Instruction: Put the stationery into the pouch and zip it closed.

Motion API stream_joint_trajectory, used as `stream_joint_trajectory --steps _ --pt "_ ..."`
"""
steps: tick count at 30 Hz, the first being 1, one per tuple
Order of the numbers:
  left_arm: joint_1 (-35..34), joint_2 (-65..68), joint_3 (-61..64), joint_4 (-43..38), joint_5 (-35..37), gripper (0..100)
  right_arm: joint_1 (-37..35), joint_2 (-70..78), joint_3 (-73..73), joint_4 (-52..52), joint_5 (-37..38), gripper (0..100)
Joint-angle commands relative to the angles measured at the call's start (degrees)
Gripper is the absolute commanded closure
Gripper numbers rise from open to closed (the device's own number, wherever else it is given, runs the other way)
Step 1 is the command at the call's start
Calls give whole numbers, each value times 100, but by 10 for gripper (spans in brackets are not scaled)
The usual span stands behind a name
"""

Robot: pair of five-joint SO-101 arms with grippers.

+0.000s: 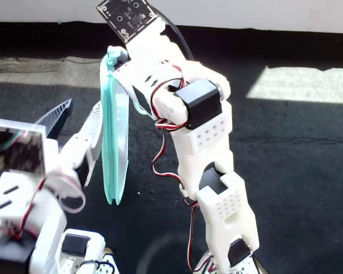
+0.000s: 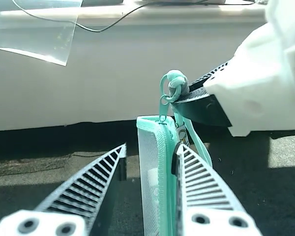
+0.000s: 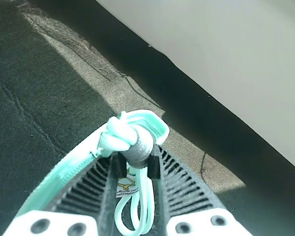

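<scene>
In the high view I see the pouch (image 1: 115, 142) hanging upright and edge-on over the dark table (image 1: 297, 171), zipper end uppermost. The right gripper (image 1: 118, 60) is at its top corner. I cannot tell whether the lower end touches the surface.

The right wrist view gives me what that angle hides. The jaws are clamped on the knot of the teal pull cord (image 3: 122, 133), and the cord's loop dangles between the two fingers.

The left gripper (image 2: 152, 147) sits lower down, about halfway along the pouch. Its own camera shows the jaws apart with the mesh pouch standing between them. The pouch lies against one finger (image 2: 206, 196) and a clear gap separates it from the other. From above I can only make out both fingers to the left of it. The same camera also shows the other arm's dark fingertip pinching the knot above the pouch corner.
</scene>
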Motion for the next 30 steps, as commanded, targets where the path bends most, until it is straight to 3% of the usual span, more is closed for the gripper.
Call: stream_joint_trajectory --steps 1,5,12,20,30 --pt "356 -22 -4 26 44 829 40 -418 -22 48 26 993" --pt "699 -13 435 -316 44 829 40 -418 -13 48 26 993" --pt "453 -13 1279 -1266 44 828 40 -418 -31 48 26 993" --pt "101 -13 1349 -1451 9 825 40 -426 -22 48 26 993" --pt "136 136 1587 -1820 26 825 40 -426 -22 48 18 993"
